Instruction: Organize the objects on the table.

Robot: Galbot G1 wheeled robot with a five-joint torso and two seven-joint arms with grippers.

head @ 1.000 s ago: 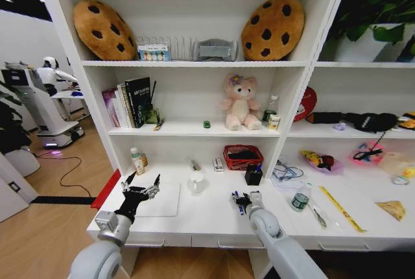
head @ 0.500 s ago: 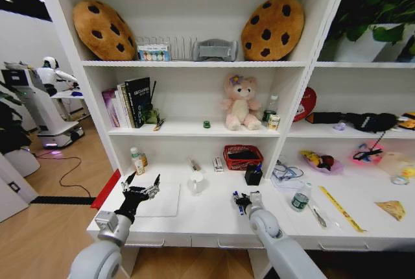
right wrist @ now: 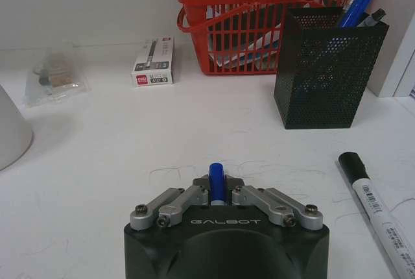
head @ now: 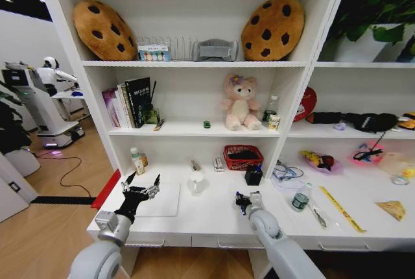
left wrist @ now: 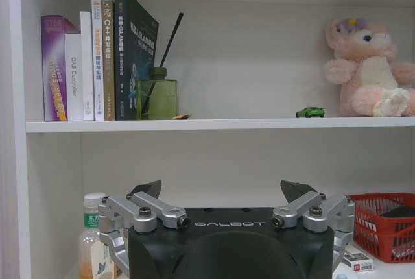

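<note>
Between the fingers of the right end effector [right wrist: 216, 191], whose black body carries the word "GALBOT", a blue pen [right wrist: 216, 179] stands clamped, its blunt tip poking out past the closed fingers. Just beside that end effector on the white bench [right wrist: 97, 181] lies a black marker [right wrist: 378, 206] with a barcoded white label, apart from the fingers. Beyond it stands a black mesh pen holder [right wrist: 329, 74] with blue and black pens sticking up, touching or nearly touching a red basket [right wrist: 240, 29]; a small white box [right wrist: 154, 62] with red-and-black print too small to read lies nearby. In the head view the right end effector [head: 246, 200] sits low over the bench near its front edge, and against the picture a second earlier the pen has gone from lying at an angle beside the fingers to being gripped in line with them. On the other side, the left end effector [head: 139, 187] hovers with its fingers spread wide and holding nothing above the flat white board [head: 162, 202], unchanged from before; its body also reads "GALBOT". Farther off, the shelf [left wrist: 220, 124] carries books, one spine reading "C++" and another "DAS Controller", and a tiny green toy car [left wrist: 310, 112].
</note>
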